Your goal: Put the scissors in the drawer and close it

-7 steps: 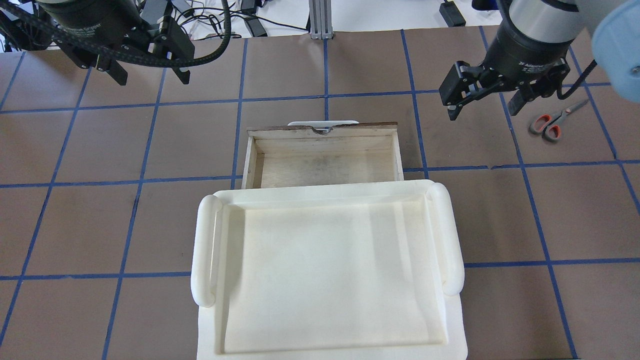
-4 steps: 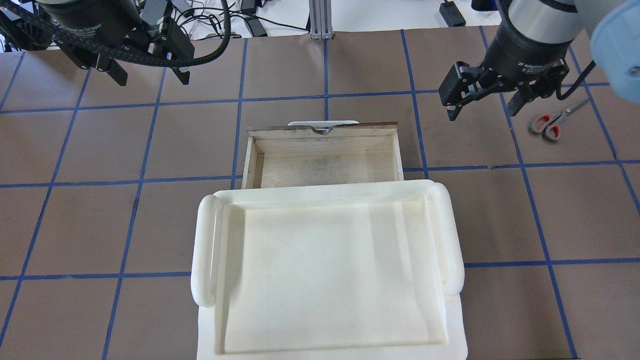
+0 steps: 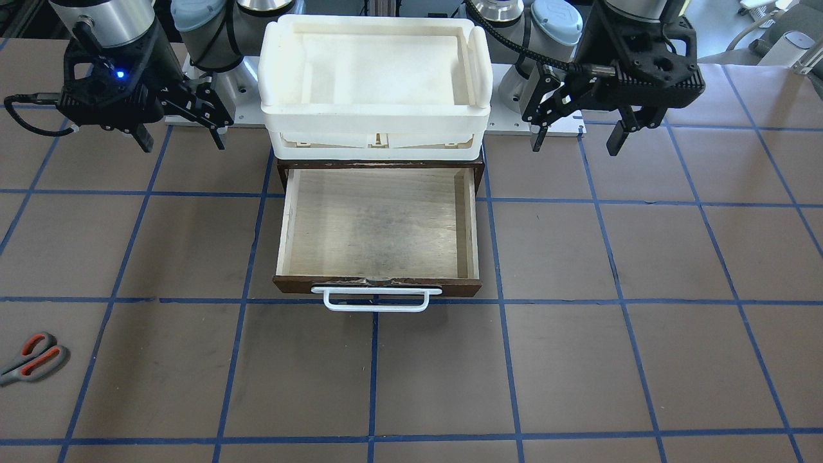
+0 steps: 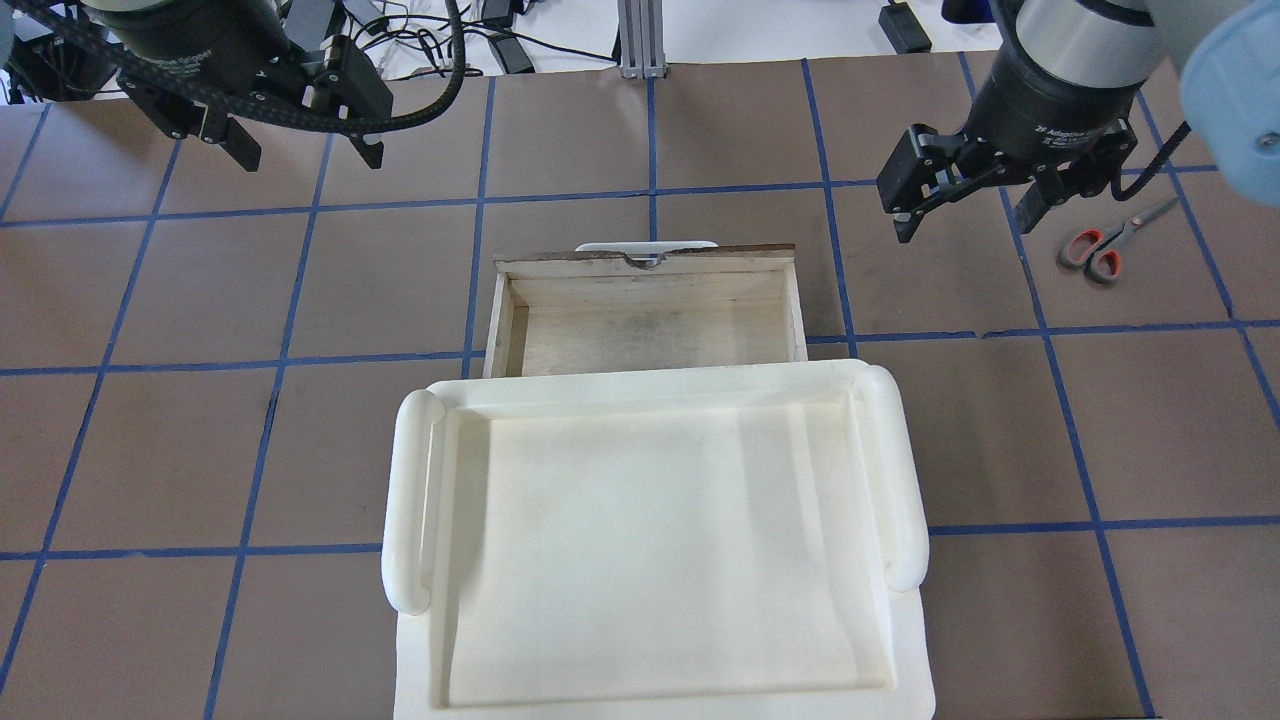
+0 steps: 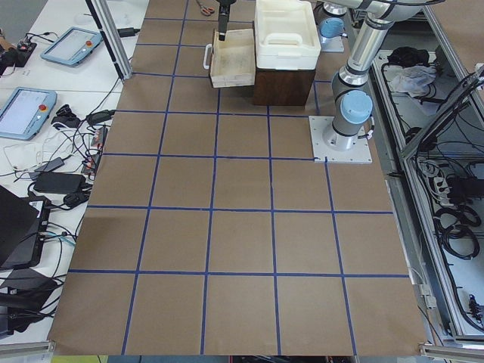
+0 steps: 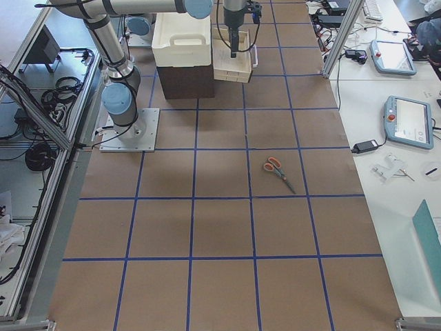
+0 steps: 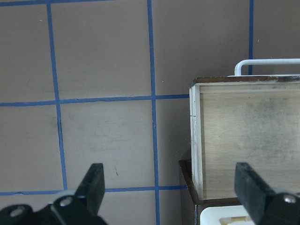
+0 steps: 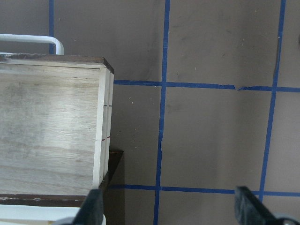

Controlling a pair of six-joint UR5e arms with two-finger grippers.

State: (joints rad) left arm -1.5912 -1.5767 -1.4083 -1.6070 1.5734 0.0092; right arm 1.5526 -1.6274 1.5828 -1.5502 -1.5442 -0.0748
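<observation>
The scissors [image 4: 1103,247], grey handles lined in orange-red, lie flat on the brown table to the right of the drawer; they also show in the front view [image 3: 32,357] and the right view [image 6: 278,170]. The drawer [image 4: 650,268] is pulled open and empty, its white bar handle on the far side [image 3: 376,302]. My right gripper [image 4: 966,222] hovers open and empty between the drawer and the scissors, the drawer's corner [image 8: 101,122] in its wrist view. My left gripper [image 4: 306,155] hovers open and empty, beyond the drawer's left corner [image 7: 196,140].
A white plastic tray [image 4: 410,500] sits on the dark brown cabinet [image 5: 283,85] that holds the drawer. The table is brown with a blue tape grid. Cables and tablets [image 6: 406,124] lie on side tables beyond its edges.
The left gripper has shifted very slightly toward the drawer. The right gripper, the scissors and the drawer are where they were.
</observation>
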